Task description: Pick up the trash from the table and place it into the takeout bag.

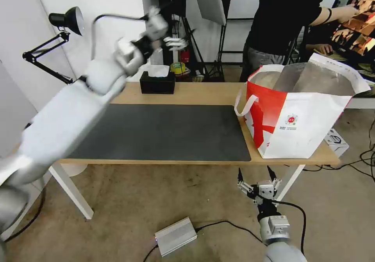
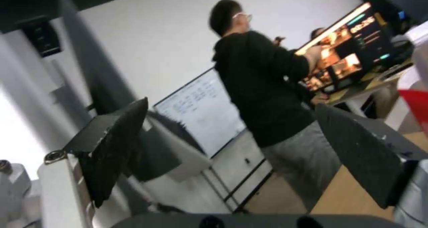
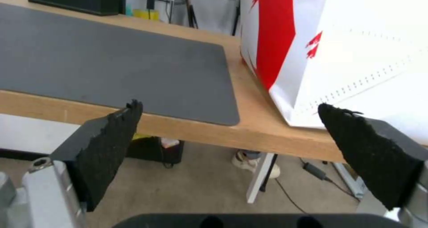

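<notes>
The takeout bag is standing upright on the right end of the table, just beside the dark grey mat. The left gripper is hanging high above the black tissue box, fingers spread. The right gripper is hovering below the table's front edge, fingers spread and holding nothing.

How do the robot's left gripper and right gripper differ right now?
The left gripper is raised high, beyond the far edge of the table above the black tissue box; the right gripper sits low, in front of the table's near edge, below the takeout bag. Both are open and hold nothing.
</notes>
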Robot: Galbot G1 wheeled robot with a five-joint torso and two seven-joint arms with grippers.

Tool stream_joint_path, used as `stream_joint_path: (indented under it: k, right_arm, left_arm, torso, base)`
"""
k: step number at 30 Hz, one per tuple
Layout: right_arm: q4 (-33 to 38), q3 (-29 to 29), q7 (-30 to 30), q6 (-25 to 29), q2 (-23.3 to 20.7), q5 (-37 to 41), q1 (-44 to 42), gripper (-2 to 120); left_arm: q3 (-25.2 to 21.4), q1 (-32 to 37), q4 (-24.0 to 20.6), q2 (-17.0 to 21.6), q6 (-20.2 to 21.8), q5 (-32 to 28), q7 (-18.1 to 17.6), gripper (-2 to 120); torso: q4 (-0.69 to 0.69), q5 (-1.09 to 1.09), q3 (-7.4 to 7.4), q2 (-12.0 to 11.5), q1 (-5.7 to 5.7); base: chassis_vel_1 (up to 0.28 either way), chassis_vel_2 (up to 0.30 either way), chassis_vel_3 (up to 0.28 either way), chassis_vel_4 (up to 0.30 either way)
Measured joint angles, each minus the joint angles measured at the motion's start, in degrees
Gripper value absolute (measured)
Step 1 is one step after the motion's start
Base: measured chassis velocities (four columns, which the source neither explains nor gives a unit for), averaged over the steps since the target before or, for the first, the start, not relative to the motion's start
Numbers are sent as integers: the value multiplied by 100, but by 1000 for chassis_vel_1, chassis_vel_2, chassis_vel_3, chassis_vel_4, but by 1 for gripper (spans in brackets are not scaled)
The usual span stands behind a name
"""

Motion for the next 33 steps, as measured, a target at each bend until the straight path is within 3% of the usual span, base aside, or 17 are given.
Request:
stream_joint_path:
  k: [7, 8, 12, 13, 16, 18, 21, 22, 26, 27, 33]
  right_arm:
    - [48, -6, -12, -21, -18, -1, -1, 100]
    - [48, -6, -12, -21, -18, -1, -1, 100]
    - [54, -12, -18, -23, -19, 1, -8, 100]
    - [54, -12, -18, -23, -19, 1, -8, 100]
    - [87, -9, -15, -22, -27, 4, -41, 100]
    - [98, 0, -13, -23, -33, 6, -55, 100]
    - [131, 49, -2, -10, -44, 15, -85, 100]
    - [131, 49, -2, -10, -44, 15, -85, 100]
    - [164, 59, 10, 4, -40, 21, -92, 100]
    - [164, 59, 10, 4, -40, 21, -92, 100]
    - [211, 147, 47, 12, -79, 129, -154, 100]
  left_arm:
    - [-1226, 1407, -783, 499, 204, 9, -305, 100]
    - [-1226, 1407, -783, 499, 204, 9, -305, 100]
    - [-2065, 2673, -1306, 643, 259, 123, -511, 100]
    - [-2065, 2673, -1306, 643, 259, 123, -511, 100]
    - [-2753, 3522, -1591, 642, 275, 284, -622, 100]
    - [-2969, 3787, -1677, 625, 282, 326, -660, 100]
    - [-3611, 4710, -2004, 435, 310, 492, -844, 100]
    - [-3611, 4710, -2004, 435, 310, 492, -844, 100]
    - [-4225, 5672, -2344, -179, 323, 772, -1032, 100]
    - [-4225, 5672, -2344, -179, 323, 772, -1032, 100]
    - [-4760, 6841, -2626, -1039, 165, 1115, -1087, 100]
  torso:
    - [1, 1, -1, 1, -1]
    - [1, 1, -1, 1, -1]
    - [0, 2, 0, 1, -1]
    - [0, 2, 0, 1, -1]
    - [-1, 3, -1, 1, -1]
    - [-1, -1, -1, 0, -1]
    - [1, 2, -1, 1, -1]
    - [1, 2, -1, 1, -1]
    - [-1, 2, 0, 1, -1]
    - [-1, 2, 0, 1, -1]
    - [1, 2, 0, 1, -1]
  base:
    - [0, 0, 0, 0]
    - [0, 0, 0, 0]
    - [0, 0, 0, 0]
    - [0, 0, 0, 0]
    - [0, 0, 0, 0]
    - [0, 0, 0, 0]
    - [0, 0, 0, 0]
    - [0, 0, 0, 0]
    - [0, 0, 0, 0]
    - [0, 0, 0, 0]
    - [0, 0, 0, 0]
